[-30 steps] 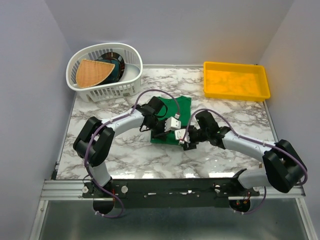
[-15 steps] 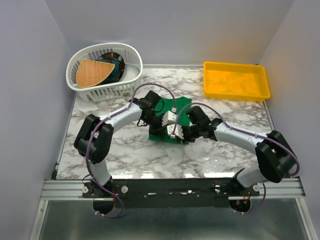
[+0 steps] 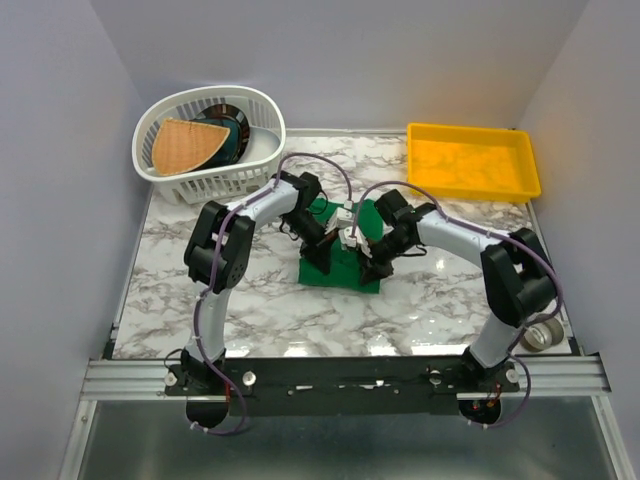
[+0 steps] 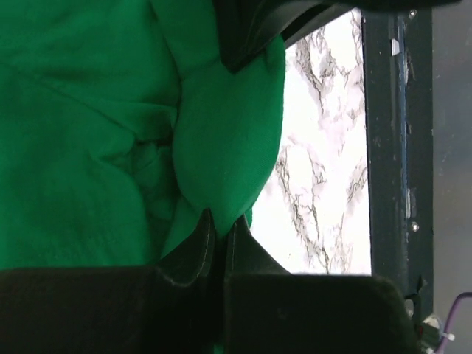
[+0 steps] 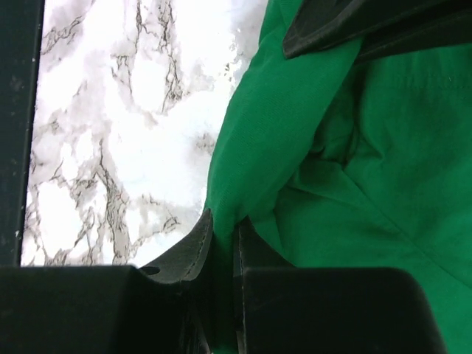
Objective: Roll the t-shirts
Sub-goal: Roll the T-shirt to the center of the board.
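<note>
The emerald-green t-shirt [image 3: 336, 272] lies bunched in the middle of the marble table, between my two grippers. My left gripper [image 3: 322, 246] is at the shirt's left side, shut on a puffed fold of the green t-shirt [image 4: 228, 140], with cloth pinched between the black fingertips [image 4: 193, 247]. My right gripper [image 3: 374, 258] is at the right side, shut on the edge of the green t-shirt [image 5: 273, 125], and a strip of fabric runs down between its fingers [image 5: 190, 247]. The arms cover the shirt's far half in the top view.
A white laundry basket [image 3: 236, 181] holding a tan cloth [image 3: 182, 145] and a dark item stands at the back left. A yellow tray [image 3: 470, 165] sits at the back right. A small round object [image 3: 541, 335] lies near the right arm's base. Grey walls enclose the table.
Both grippers have stayed in nearly the same place. The right gripper has closed onto the shirt's edge, and the shirt looks about as wide as before.
</note>
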{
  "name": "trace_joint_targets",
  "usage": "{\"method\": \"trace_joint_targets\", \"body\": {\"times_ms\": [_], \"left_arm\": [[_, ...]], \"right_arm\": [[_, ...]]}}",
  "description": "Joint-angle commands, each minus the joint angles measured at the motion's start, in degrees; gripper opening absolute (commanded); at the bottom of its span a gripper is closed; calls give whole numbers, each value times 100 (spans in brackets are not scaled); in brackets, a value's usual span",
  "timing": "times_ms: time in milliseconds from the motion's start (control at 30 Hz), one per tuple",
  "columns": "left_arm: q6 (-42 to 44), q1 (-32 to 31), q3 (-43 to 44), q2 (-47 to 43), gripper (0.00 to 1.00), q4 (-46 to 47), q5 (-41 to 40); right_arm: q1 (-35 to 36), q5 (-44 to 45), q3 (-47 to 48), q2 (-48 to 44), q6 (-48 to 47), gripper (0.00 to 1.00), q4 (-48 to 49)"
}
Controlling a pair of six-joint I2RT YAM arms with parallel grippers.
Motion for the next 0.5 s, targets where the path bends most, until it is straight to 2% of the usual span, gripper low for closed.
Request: {"method": "trace_joint_targets", "body": {"times_ms": [0,267,400,467], "left_arm": [[-77,317,290,289,5,-652,141],[-104,528,976,993,6,-1082,229],[-60,563,1213,1274,10,-1197,194],[-138,572,1301,1345,16,-1127,124]], "right_arm": [[-428,-139,674,884,-352,13,-1877],[-648,-165,1808,2194,-661,14,-3240],[-701,28,2256,2651,-783,14,-3671],[-762,159,2529,2924,-776,15,-3865]]}}
